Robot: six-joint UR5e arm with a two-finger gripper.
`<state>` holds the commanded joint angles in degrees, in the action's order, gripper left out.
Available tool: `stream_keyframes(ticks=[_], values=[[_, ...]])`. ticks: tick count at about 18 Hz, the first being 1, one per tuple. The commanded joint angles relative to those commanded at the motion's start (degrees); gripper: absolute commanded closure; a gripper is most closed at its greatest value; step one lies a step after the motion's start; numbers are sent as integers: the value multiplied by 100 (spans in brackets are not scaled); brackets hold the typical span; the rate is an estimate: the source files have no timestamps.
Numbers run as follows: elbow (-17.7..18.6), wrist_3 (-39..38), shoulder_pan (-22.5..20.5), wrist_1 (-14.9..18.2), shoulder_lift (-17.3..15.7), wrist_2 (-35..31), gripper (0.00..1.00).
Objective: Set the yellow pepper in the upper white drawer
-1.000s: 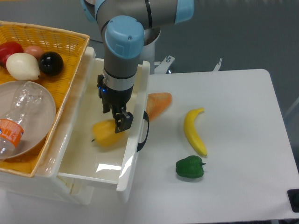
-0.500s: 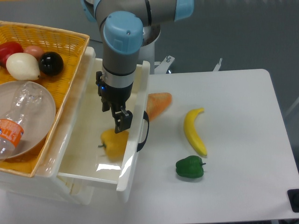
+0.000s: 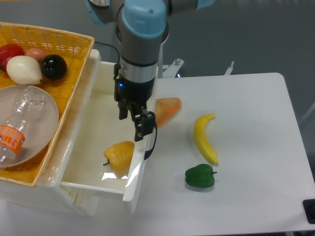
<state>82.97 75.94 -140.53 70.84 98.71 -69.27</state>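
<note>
Your gripper is empty. The fingers stand apart with nothing between them, hanging above the right wall of the upper white drawer, about over the black handle.

The yellow pepper is loose on the drawer floor, below and slightly left of the fingers, toward the near end. It sits in the near right corner, tucked against the inside of the right wall, with a clear gap between it and the fingers. The stem points left and the body looks tipped on its side. I can't tell whether it actually touches the wall.

My read: the placement is done, since the pepper is inside the drawer and not held. What's left is a retreat, and the relation that matters is that the pepper is down and nearer than the fingers, so go up and away to the right and you clear both it and the wall. Don't drop straight down; the drawer edge and handle are under you.

Further out: an orange carrot-like piece lies on the tabletop just right of the arm, the banana further right, and the green pepper near it. The wicker basket, holding fruit and a plastic bottle, is on the far left and not involved.
</note>
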Motion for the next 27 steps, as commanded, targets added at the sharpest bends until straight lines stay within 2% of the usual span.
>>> stream_keyframes(ticks=[5, 13, 16, 18, 21, 23, 27], values=[[0, -9, -501, -158, 26, 107, 15], [105, 52, -1274, -281, 412, 63, 16], [149, 193, -1494, -334, 640, 45, 12], [193, 272, -1661, -325, 755, 2, 2], [439, 395, -1872, -334, 843, -218, 0], [475, 631, -1926, -334, 965, -524, 0], [475, 1702, -2101, -395, 1343, -1342, 0]])
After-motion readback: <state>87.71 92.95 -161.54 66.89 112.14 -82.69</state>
